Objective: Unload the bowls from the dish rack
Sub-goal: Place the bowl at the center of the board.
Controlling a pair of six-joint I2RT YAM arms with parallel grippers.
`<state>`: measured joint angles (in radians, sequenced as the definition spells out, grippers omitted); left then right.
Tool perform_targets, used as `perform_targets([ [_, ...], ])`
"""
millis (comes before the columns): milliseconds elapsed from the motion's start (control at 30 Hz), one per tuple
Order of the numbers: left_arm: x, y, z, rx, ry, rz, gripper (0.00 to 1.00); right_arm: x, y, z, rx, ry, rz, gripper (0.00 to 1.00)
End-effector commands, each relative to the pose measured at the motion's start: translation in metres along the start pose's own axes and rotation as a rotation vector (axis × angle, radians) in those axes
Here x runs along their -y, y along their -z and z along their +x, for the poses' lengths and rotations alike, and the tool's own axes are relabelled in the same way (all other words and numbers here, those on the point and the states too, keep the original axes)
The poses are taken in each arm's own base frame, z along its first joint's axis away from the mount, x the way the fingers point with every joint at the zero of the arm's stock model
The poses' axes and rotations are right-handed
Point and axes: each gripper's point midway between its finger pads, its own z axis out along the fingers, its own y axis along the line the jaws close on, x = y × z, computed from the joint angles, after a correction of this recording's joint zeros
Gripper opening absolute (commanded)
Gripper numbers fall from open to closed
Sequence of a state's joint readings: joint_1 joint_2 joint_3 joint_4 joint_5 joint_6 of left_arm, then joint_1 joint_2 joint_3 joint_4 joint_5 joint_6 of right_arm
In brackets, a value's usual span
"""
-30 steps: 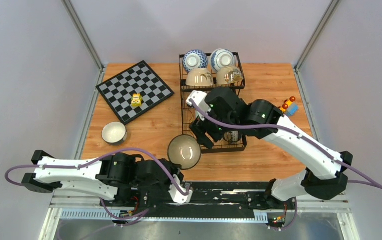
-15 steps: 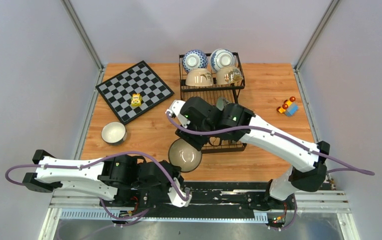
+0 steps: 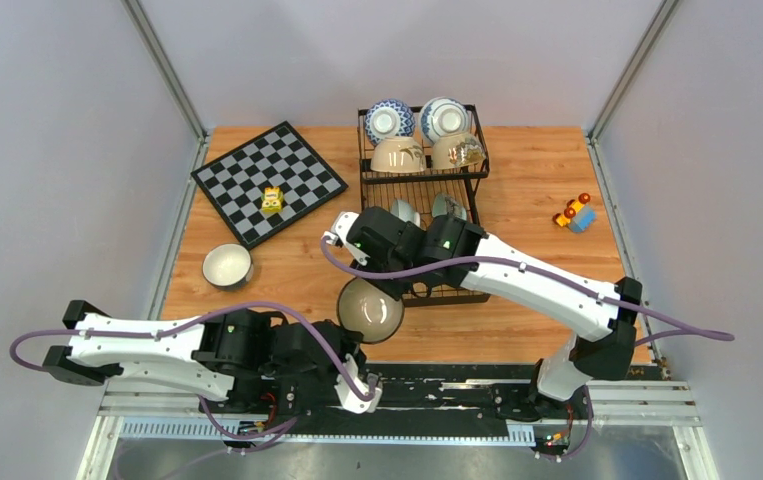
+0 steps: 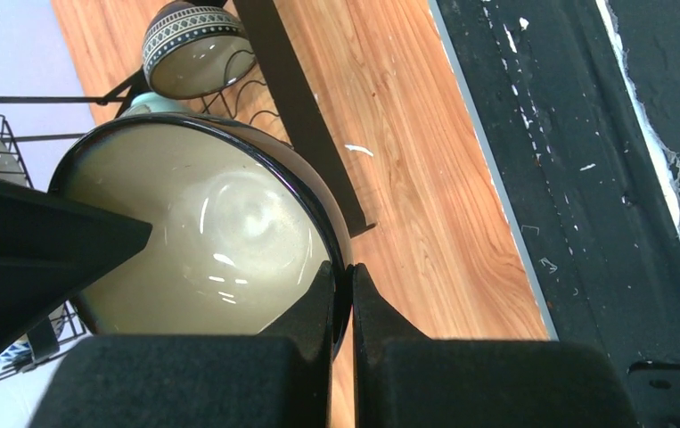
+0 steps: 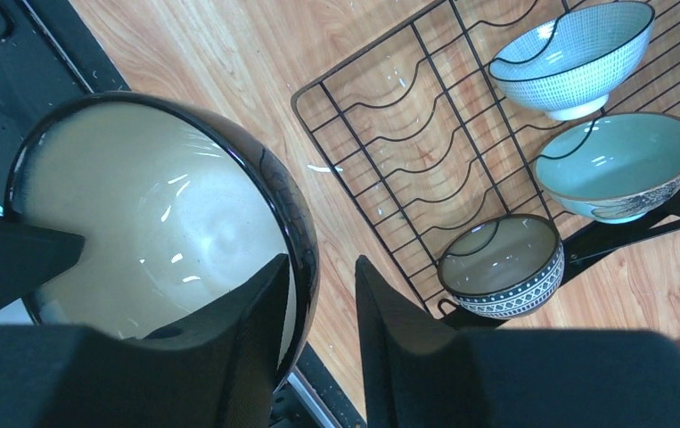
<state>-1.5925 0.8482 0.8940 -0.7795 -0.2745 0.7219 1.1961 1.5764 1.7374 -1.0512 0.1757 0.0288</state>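
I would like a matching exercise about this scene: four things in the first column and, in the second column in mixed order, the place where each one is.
Things
1. large dark-rimmed bowl
2. pale teal bowl
3. yellow block
4. small bowl

Places
A. on the checkerboard
B. on the bare table, left of both arms' claws
C. rim pinched by the left claw
D. in the lower tray of the dish rack

Pairs: 1-C, 2-D, 3-A, 4-B
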Motion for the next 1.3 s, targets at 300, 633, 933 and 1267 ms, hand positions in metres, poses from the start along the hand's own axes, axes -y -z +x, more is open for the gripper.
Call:
perform_targets([
  [300,-0.024,0.0,-0.009,0.052,0.055,-0.153,0.0,0.001,-0.001,0.015,-0.034,0.02,0.039,0.0],
  [633,-0.049,0.013,0.004,0.054,0.278,-0.373,0.99,0.012,0.022,0.007,0.095,-0.105,0.089,0.0],
  [933,-0.057,0.021,0.028,-0.043,0.581,-0.533,1.0,0.068,0.043,0.044,0.218,-0.372,0.273,0.0],
  [1267,-0.082,0.011,0.024,0.159,1.408,-0.725,1.0,0.097,0.046,0.101,0.322,-0.664,0.404,0.0],
])
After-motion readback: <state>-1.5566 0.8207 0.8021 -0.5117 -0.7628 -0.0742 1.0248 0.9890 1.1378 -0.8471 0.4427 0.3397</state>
